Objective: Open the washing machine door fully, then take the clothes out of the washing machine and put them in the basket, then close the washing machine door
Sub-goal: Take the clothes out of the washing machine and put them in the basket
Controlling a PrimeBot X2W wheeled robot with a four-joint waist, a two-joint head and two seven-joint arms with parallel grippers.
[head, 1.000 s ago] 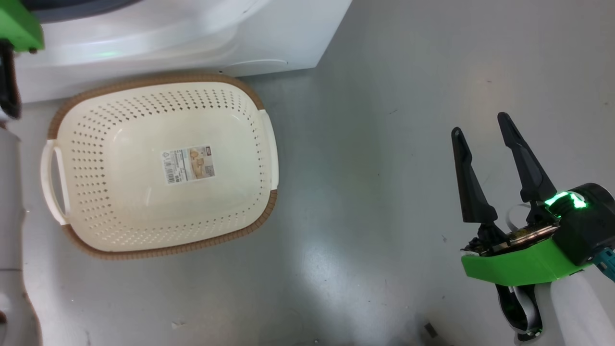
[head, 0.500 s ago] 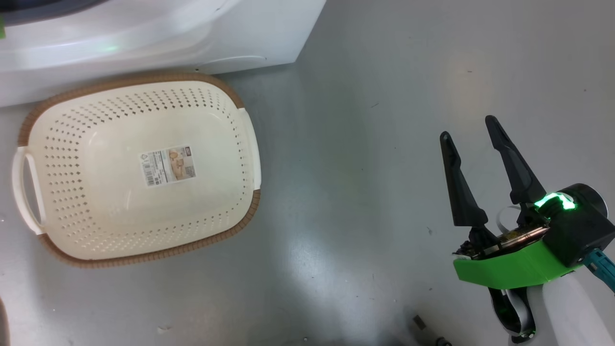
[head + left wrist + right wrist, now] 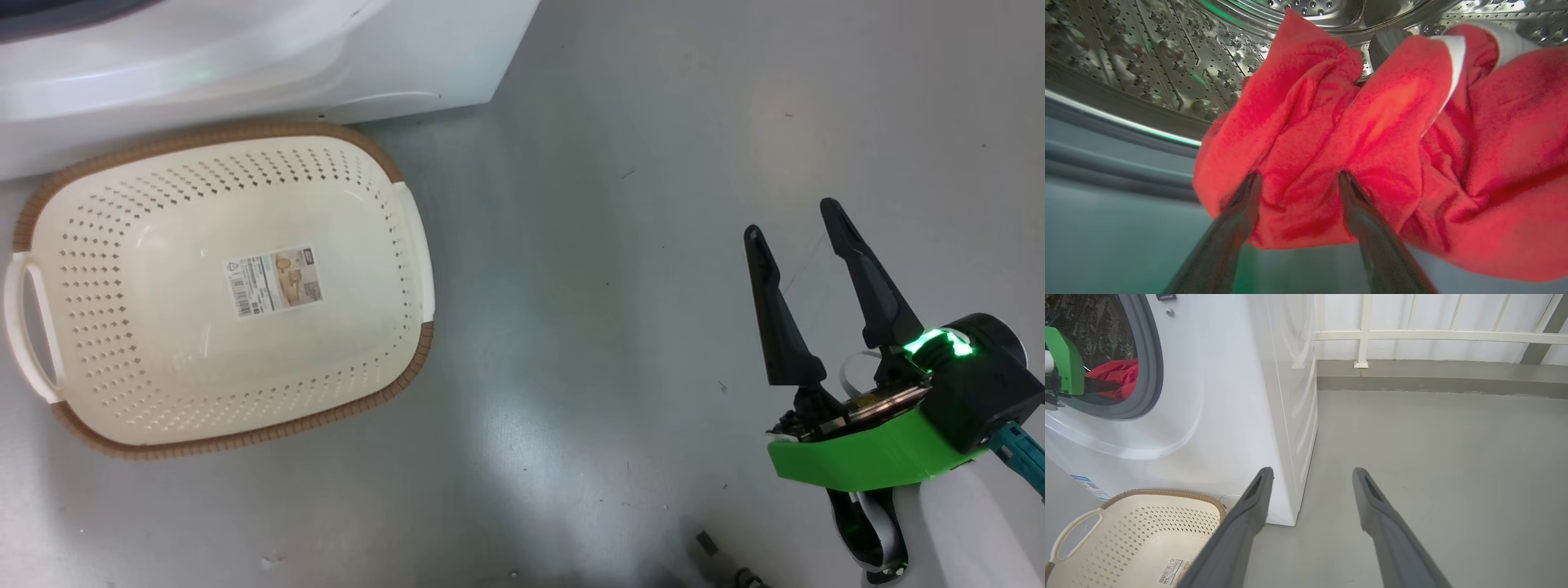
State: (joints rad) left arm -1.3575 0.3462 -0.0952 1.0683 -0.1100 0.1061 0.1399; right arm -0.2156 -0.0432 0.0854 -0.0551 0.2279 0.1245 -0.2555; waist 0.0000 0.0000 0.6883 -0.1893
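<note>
Red clothes (image 3: 1331, 134) bunched inside washing machine (image 3: 1147, 61), left gripper (image 3: 1299, 174) spread open at them. Right gripper (image 3: 790, 219) released over floor (image 3: 612, 245).

Bright, even light; floor (image 3: 522, 425) glare, wrist views edge-warped.

Glossy grey floor (image 3: 620, 245) with scattered specks, white railing (image 3: 1412, 335) along the back, low grey kerb (image 3: 1433, 375) beneath it
</note>
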